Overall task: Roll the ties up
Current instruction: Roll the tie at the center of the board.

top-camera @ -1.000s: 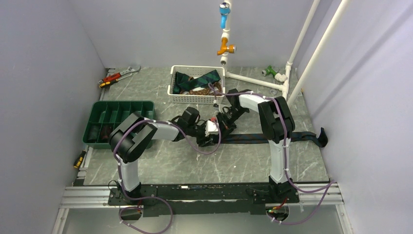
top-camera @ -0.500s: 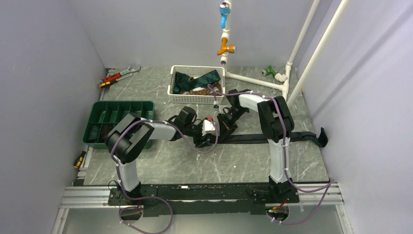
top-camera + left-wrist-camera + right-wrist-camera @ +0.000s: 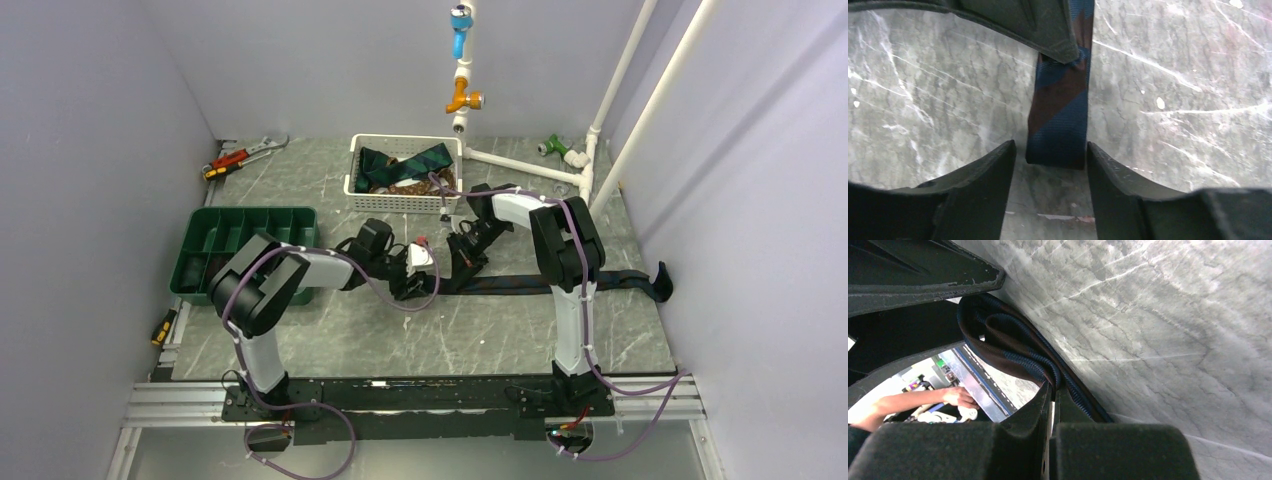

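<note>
**Item 1, in hand.** Navy-and-maroon striped fabric necktie (image 3: 1058, 115). It lies flat on the grey marbled worktop (image 3: 330, 340), running from the centre out to the 3 o'clock edge.
- My right fingers (image 3: 1044, 407) are together, clamped on a folded loop of the necktie at its centre end.
- My left fingers (image 3: 998, 170) are apart, straddling the rounded bend of the folded loop and gripping nothing.

**Item 2.** White slatted plastic basket (image 3: 355, 185) at 12 o'clock. It holds further ties (image 3: 405, 160), green-and-navy and brown, lying loose and unrolled.

**Item 3.** Green compartmented plastic tray (image 3: 300, 215) at 9 o'clock. There are dark bundles (image 3: 200, 272) in its 7 o'clock compartments. They may be finished rolls, but they are too small to tell.

**Progress, by my judgement.** This necktie is barely started. Only a first fold is formed at my right fingers, and nearly the whole length is left to wind. The basket stock awaits rolling after it.
</note>
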